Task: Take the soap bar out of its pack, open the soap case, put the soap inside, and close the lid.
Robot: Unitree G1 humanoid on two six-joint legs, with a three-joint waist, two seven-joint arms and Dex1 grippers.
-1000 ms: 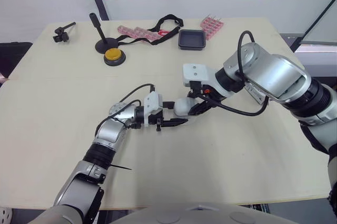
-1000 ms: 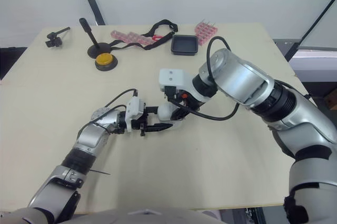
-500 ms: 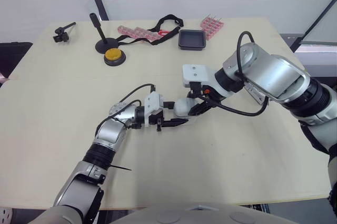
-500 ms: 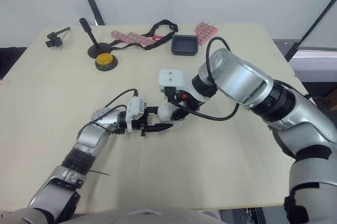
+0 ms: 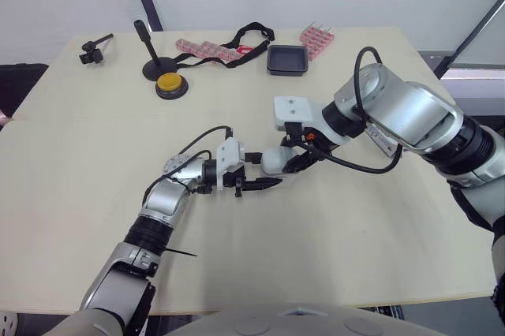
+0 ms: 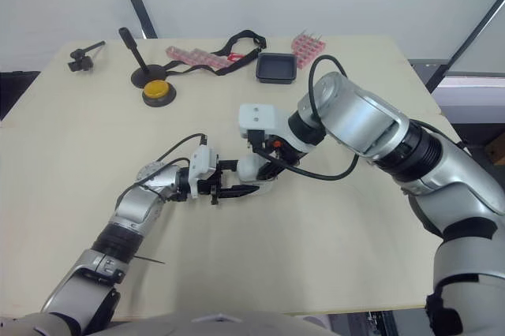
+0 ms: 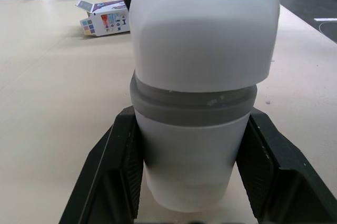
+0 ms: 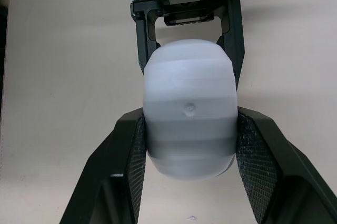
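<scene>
Nearest to the robot, the left gripper [image 5: 264,170] reaches forward low over the pale table [image 5: 95,162]. Its two black fingers are closed on the soap case [image 5: 274,160], one on each side of the lower half. The case is white and rounded and sits at the middle of the table. In the left wrist view, a grey band [image 7: 192,105] runs between its lower part and its domed lid. The lid looks to sit on the body, with no open gap.

From the other side, the right gripper [image 8: 189,121] is also clamped on the same case, with its ribbed pads pressed on both flanks. So the case is held between the two grippers, which face each other.

Behind the case, the left wrist view shows a small printed carton [image 7: 105,18] lying on the table with one flap open. I judge it to be the soap pack. I cannot tell whether the soap bar is inside the case or not.

My judgement is that the step in hand concerns the lid, either pulling it off or pressing it shut. The next move calls for one gripper to hold the body firm while the other works the lid straight along the joint, without twisting the case out of the grip.

Far at the back of the table are a yellow button [image 5: 171,84], a black stand [image 5: 154,64], a black strap [image 5: 252,36], a black tray [image 5: 286,59] and pink racks [image 5: 317,36].
</scene>
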